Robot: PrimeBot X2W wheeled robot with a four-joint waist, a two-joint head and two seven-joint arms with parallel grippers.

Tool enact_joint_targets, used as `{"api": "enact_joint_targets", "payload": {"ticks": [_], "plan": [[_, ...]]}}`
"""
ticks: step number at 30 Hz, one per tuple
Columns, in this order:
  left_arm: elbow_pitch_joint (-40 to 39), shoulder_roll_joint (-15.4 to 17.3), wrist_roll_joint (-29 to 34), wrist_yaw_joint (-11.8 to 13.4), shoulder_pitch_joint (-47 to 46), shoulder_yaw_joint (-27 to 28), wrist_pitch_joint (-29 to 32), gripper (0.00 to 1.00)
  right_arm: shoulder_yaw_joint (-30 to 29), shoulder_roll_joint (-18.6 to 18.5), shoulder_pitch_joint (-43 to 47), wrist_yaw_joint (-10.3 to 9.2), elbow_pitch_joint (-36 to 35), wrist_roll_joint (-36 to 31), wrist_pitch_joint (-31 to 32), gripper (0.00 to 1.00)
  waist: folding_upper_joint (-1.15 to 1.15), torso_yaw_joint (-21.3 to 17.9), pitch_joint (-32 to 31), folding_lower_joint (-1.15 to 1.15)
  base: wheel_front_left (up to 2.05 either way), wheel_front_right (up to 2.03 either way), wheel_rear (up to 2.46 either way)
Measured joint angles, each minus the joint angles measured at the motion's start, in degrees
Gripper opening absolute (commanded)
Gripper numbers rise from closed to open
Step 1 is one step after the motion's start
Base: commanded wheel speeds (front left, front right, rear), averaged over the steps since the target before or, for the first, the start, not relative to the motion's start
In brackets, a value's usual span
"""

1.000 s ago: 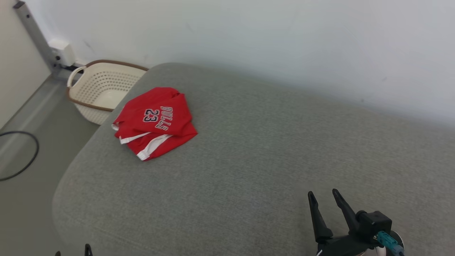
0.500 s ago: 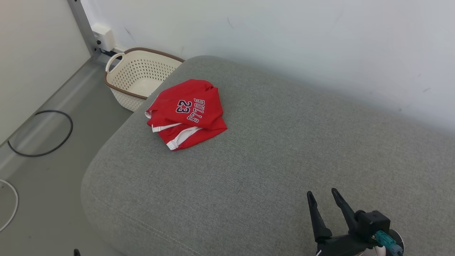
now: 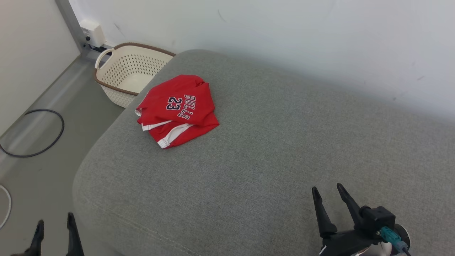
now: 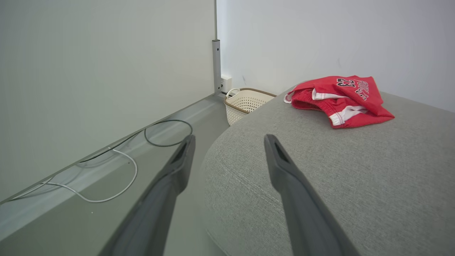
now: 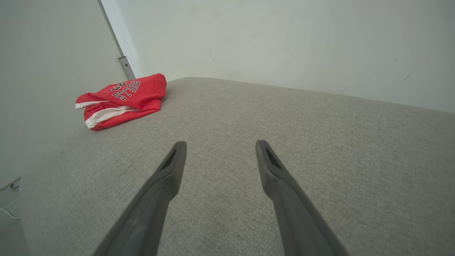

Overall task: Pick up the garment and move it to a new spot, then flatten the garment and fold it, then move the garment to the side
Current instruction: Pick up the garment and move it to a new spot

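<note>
Red garment (image 3: 176, 108): folded bundle, far-left corner of sofa seat (image 3: 249, 160), near basket (image 3: 124, 76). Ahead-right of left tool (image 3: 55, 218), likely nearer one; far ahead-left of right tool (image 3: 326, 187). Both tools spread, empty.

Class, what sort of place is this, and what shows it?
Probably a home-like room set up for laundry: a red jersey lies on a grey cushioned seat, with a cream laundry basket on the floor beside it.
</note>
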Motion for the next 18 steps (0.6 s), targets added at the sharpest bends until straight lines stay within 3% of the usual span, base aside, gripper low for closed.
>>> {"api": "enact_joint_targets", "payload": {"ticks": [10,18], "plan": [[12.7,4.3,-2.2,-6.9,-18.0,-0.8,0.0,1.0,0.7,-3.9,-4.1,0.0,-2.9,-0.4,0.0,1.0,0.01,-3.0,5.7,0.01,0.0,0.0,0.0],[25.5,9.1,-4.7,-9.4,-33.2,-2.8,-0.1,1.0,0.9,-6.8,-7.4,0.0,-5.5,-0.4,0.0,1.0,0.01,-6.7,11.2,0.01,0.0,0.0,0.0]]}}
